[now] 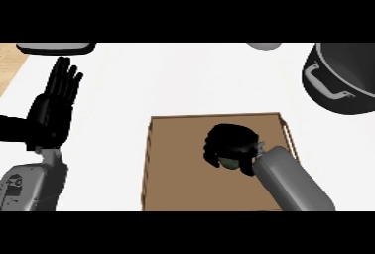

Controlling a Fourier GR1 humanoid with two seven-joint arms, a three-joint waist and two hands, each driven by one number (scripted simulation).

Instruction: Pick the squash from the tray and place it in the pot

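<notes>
A brown wooden tray lies on the white counter at the lower middle. Over its middle, my right hand is curled downward round a dark green squash, of which only a small patch shows beneath the fingers. Whether the squash rests on the tray or is lifted off it is not clear. The dark grey pot with a pale handle stands at the upper right, cut by the view's edge. My left hand rests open at the left, fingers up.
A grey-rimmed object shows at the top left edge, and a pale grey round object at the top middle. A strip of wooden surface borders the counter's left side.
</notes>
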